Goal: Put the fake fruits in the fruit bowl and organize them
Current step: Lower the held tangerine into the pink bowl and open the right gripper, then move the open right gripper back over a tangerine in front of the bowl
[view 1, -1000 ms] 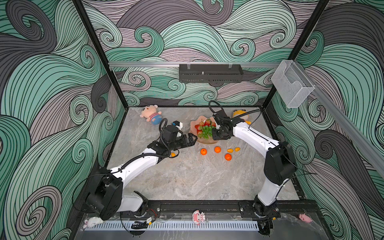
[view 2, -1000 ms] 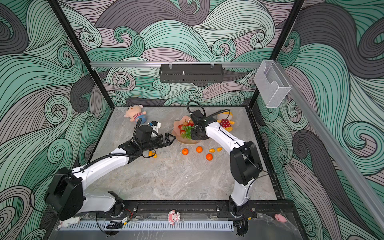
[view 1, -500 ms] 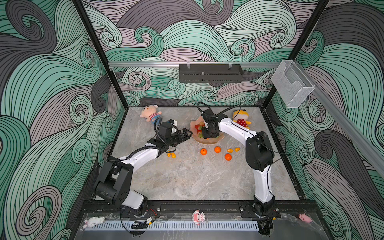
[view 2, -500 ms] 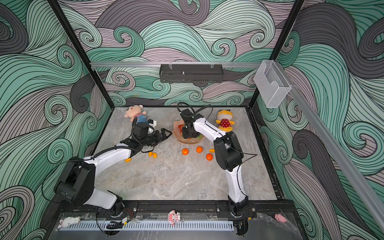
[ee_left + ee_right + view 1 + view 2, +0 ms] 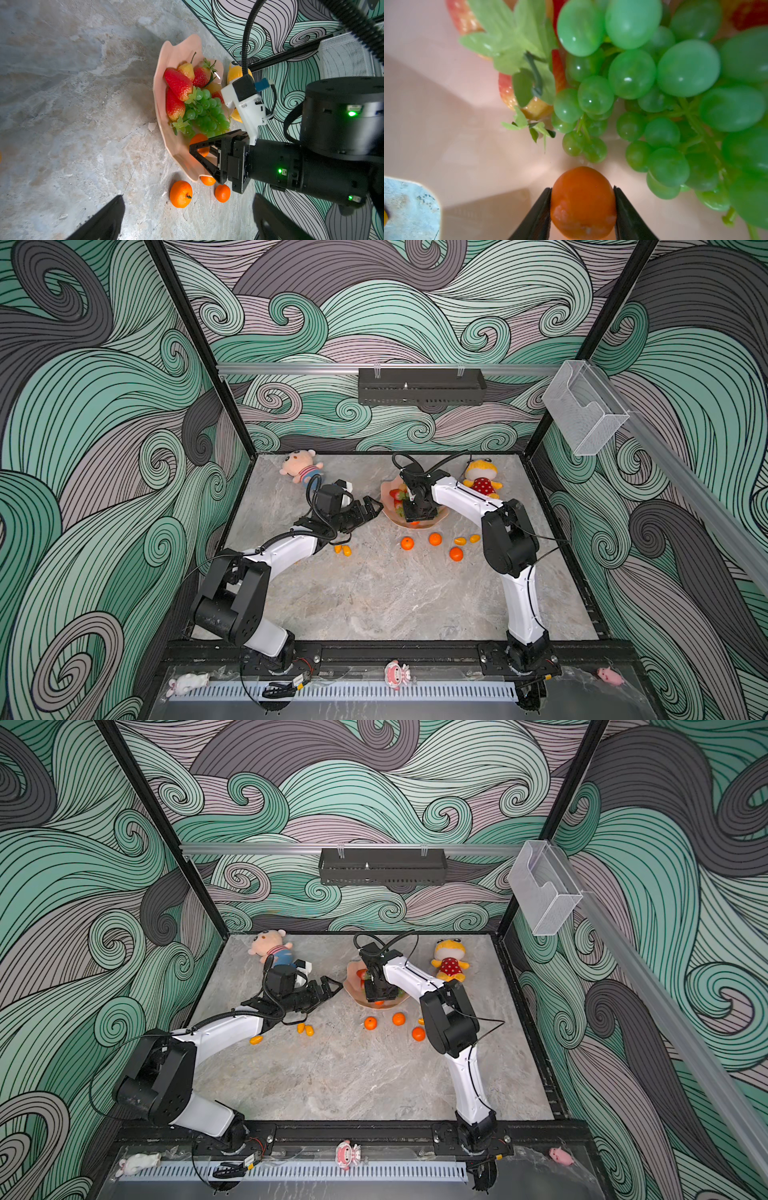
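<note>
**Fruit bowl** — sitting toward the back of the marble table, between the two arms.

**Contents:** a green grape bunch and red strawberries are lying packed together inside.

**Right gripper**: hanging inside the bowl, its fingers clasping both sides of a tangerine just beside the grapes.

**Left gripper**: hovering just beside the bowl's rim, jaws spread wide and carrying nothing.

**Loose stock** — three loose tangerines are lying on the table in front of the bowl, and kumquats are lying near each arm.
</note>
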